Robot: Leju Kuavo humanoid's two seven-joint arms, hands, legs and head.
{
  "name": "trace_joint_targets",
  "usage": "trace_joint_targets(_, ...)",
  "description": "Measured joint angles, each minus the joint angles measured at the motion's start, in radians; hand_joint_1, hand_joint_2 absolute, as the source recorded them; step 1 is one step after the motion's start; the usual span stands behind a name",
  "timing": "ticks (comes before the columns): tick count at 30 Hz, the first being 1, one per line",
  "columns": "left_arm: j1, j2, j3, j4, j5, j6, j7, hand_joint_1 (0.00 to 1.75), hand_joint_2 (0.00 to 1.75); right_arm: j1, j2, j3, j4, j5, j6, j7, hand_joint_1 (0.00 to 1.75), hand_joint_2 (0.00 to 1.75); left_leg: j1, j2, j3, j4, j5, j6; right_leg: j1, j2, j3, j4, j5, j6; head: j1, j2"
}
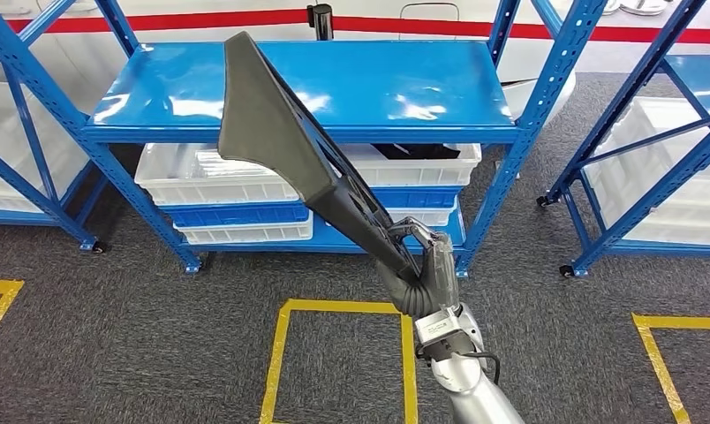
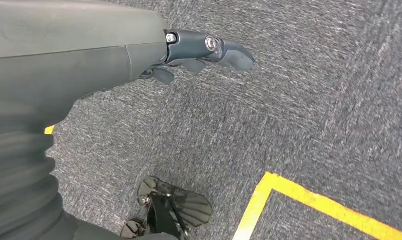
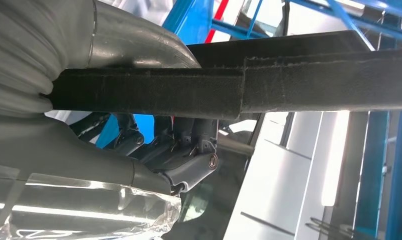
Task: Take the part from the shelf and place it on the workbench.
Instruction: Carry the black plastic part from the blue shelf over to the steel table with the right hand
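Observation:
A long dark grey part, wide and flat at its far end and narrow at the handle end, slants up to the left in front of the blue shelf. My right hand grips its narrow lower end, fingers wrapped around it. In the right wrist view the part runs across as a dark fuzzy bar, with the dark fingers curled under it. My left hand hangs over the grey carpet with its fingers stretched out and nothing in it.
White crates sit on the shelf's lower levels, one with dark pieces inside. More blue racks with white bins stand at the left and right. Yellow tape squares mark the carpet.

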Motion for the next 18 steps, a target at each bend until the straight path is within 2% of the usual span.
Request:
trace_joint_targets(1, -0.001, 0.002, 0.0, 0.0, 0.0, -0.001, 0.0, 0.0, 1.75, 0.001, 0.0, 0.0, -0.002, 0.001, 0.0, 0.0, 1.71, 1.75, -0.004, 0.016, 0.035, -0.061, 0.02, 0.008, 0.004, -0.006, 0.0, 0.0, 0.0, 0.002, 0.001, 0.0)
trace_joint_targets(2, -0.001, 0.004, 0.0, 0.0, 0.0, -0.001, 0.0, 0.0, 1.75, 0.002, 0.001, 0.0, -0.004, 0.001, -0.001, 0.0, 1.71, 1.75, -0.009, 0.028, 0.055, -0.099, 0.029, 0.015, 0.008, -0.012, 0.0, 0.0, -0.001, 0.004, 0.001, 0.0)
trace_joint_targets(3, -0.001, 0.005, 0.0, 0.0, 0.0, -0.001, 0.0, 0.0, 1.75, 0.004, 0.002, 0.0, -0.005, 0.002, -0.001, 0.0, 1.71, 1.75, -0.014, 0.031, 0.059, -0.112, 0.029, 0.022, 0.01, -0.019, 0.0, -0.001, -0.001, 0.007, 0.001, 0.0)
trace_joint_targets(5, -0.001, 0.007, 0.0, 0.0, 0.0, -0.002, 0.0, 0.0, 1.75, 0.008, 0.003, 0.0, -0.008, 0.003, -0.001, 0.0, 1.71, 1.75, -0.015, 0.013, 0.056, -0.118, 0.036, 0.035, 0.013, -0.029, -0.002, -0.001, -0.003, 0.017, 0.001, 0.0)
trace_joint_targets(7, -0.001, 0.007, 0.0, 0.0, 0.0, -0.004, 0.0, 0.0, 1.75, 0.012, 0.003, 0.0, -0.012, 0.004, -0.002, -0.001, 1.71, 1.75, -0.011, -0.004, 0.059, -0.134, 0.05, 0.05, 0.012, -0.003, -0.018, 0.032, -0.025, 0.02, 0.002, 0.0)
trace_joint_targets(8, -0.002, 0.006, 0.0, 0.0, -0.001, -0.007, -0.001, 0.0, 1.75, 0.014, 0.002, 0.0, -0.014, 0.004, -0.003, -0.001, 1.71, 1.75, -0.008, -0.012, 0.06, -0.141, 0.057, 0.057, 0.011, 0.019, -0.041, 0.078, -0.05, 0.018, 0.004, 0.0)
trace_joint_targets(9, -0.002, 0.005, 0.0, 0.0, -0.002, -0.009, -0.002, 0.0, 1.75, 0.018, 0.001, 0.0, -0.015, 0.004, -0.004, -0.002, 1.71, 1.75, -0.009, -0.022, 0.058, -0.143, 0.06, 0.06, 0.008, 0.039, -0.072, 0.147, -0.081, 0.013, 0.005, 0.0)
trace_joint_targets(10, -0.003, 0.005, 0.0, 0.0, -0.004, -0.011, -0.002, 0.0, 1.75, 0.023, -0.002, 0.0, -0.016, 0.004, -0.005, -0.002, 1.71, 1.75, -0.009, -0.034, 0.054, -0.142, 0.062, 0.062, 0.005, 0.05, -0.107, 0.222, -0.111, 0.01, 0.007, 0.0)
trace_joint_targets(11, -0.002, 0.005, 0.0, 0.0, -0.005, -0.011, -0.003, 0.0, 1.75, 0.029, -0.005, -0.001, -0.016, 0.004, -0.005, -0.002, 1.71, 1.75, -0.009, -0.046, 0.052, -0.142, 0.064, 0.061, 0.002, 0.054, -0.136, 0.281, -0.13, 0.013, 0.008, 0.0)
trace_joint_targets(12, -0.002, 0.005, 0.0, 0.0, -0.006, -0.012, -0.003, 0.0, 1.75, 0.034, -0.007, -0.001, -0.016, 0.004, -0.005, -0.002, 1.71, 1.75, -0.009, -0.059, 0.05, -0.142, 0.065, 0.06, 0.0, 0.055, -0.149, 0.307, -0.135, 0.02, 0.008, 0.0)
trace_joint_targets(13, -0.001, 0.005, 0.0, 0.0, -0.007, -0.012, -0.003, 0.0, 1.75, 0.037, -0.008, -0.001, -0.016, 0.004, -0.005, -0.002, 1.71, 1.75, -0.008, -0.072, 0.048, -0.14, 0.066, 0.058, -0.003, 0.056, -0.14, 0.288, -0.121, 0.031, 0.009, 0.0)
trace_joint_targets(15, 0.0, 0.004, 0.0, 0.0, -0.008, -0.013, -0.003, 0.0, 1.75, 0.038, -0.01, -0.001, -0.017, 0.004, -0.006, -0.002, 1.71, 1.75, -0.007, -0.096, 0.045, -0.132, 0.066, 0.051, -0.014, 0.072, -0.072, 0.152, -0.065, 0.054, 0.009, 0.0)
trace_joint_targets(16, 0.0, 0.004, 0.0, 0.0, -0.008, -0.013, -0.003, 0.0, 1.75, 0.039, -0.011, -0.001, -0.018, 0.004, -0.006, -0.002, 1.71, 1.75, -0.008, -0.107, 0.041, -0.124, 0.063, 0.044, -0.018, 0.083, -0.041, 0.086, -0.041, 0.058, 0.009, 0.0)
trace_joint_targets(17, 0.0, 0.005, 0.0, 0.0, -0.009, -0.014, -0.005, 0.0, 1.75, 0.041, -0.011, -0.001, -0.02, 0.004, -0.006, -0.002, 1.71, 1.75, -0.01, -0.116, 0.036, -0.117, 0.06, 0.038, -0.02, 0.091, -0.019, 0.041, -0.027, 0.056, 0.009, 0.0)
trace_joint_targets(18, 0.001, 0.005, 0.0, 0.0, -0.01, -0.014, -0.006, 0.0, 1.75, 0.043, -0.012, -0.001, -0.023, 0.004, -0.007, -0.002, 1.71, 1.75, -0.01, -0.123, 0.03, -0.111, 0.059, 0.031, -0.019, 0.096, -0.011, 0.022, -0.021, 0.05, 0.009, 0.0)
